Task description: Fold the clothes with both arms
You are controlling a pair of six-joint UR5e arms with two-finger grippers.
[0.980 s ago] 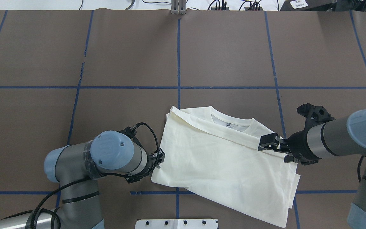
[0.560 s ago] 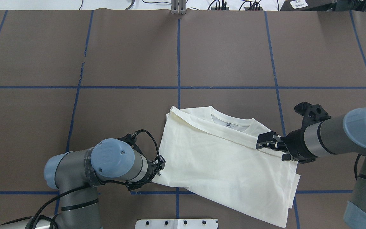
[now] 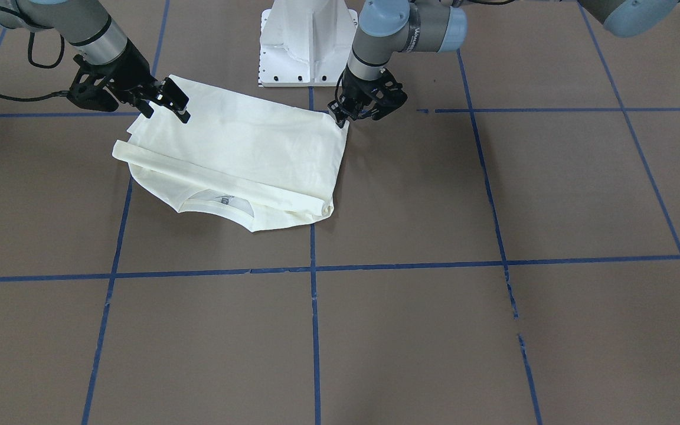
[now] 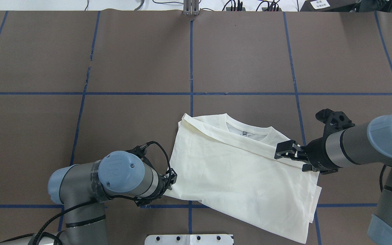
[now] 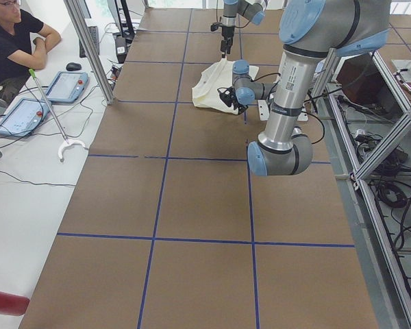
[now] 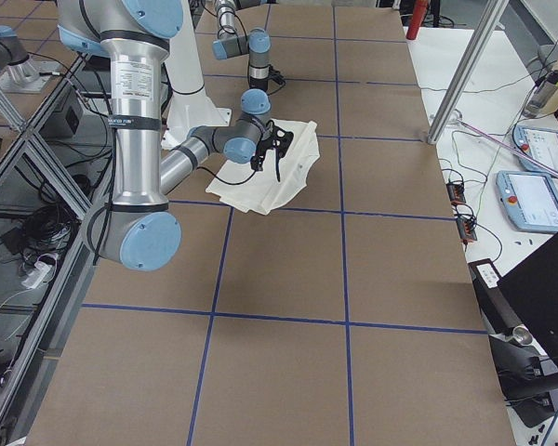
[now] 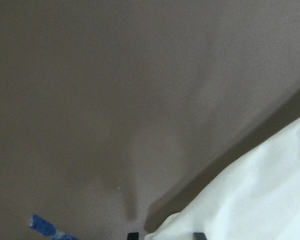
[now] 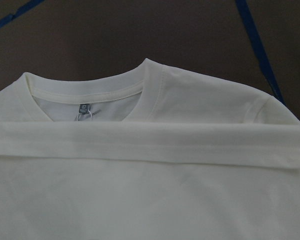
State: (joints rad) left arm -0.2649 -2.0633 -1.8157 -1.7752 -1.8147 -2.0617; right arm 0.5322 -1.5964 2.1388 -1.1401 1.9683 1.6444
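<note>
Tabletop (image 4: 131,61) carries the shirt (image 4: 237,177) at 6 o'clock overhead, unmoved, so we judge the next fold not started. Pedestal base (image 4: 189,239) at its 6 o'clock, no obstacle. Right end effector (image 4: 284,151) held still at shirt's 3 o'clock, fingers wide, empty. Left end effector (image 4: 171,178) shifted at 9 o'clock corner; grip we cannot tell.

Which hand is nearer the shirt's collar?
Right. The right hand is at the shoulder beside the collar; the left hand is at the shirt's opposite bottom corner.
</note>
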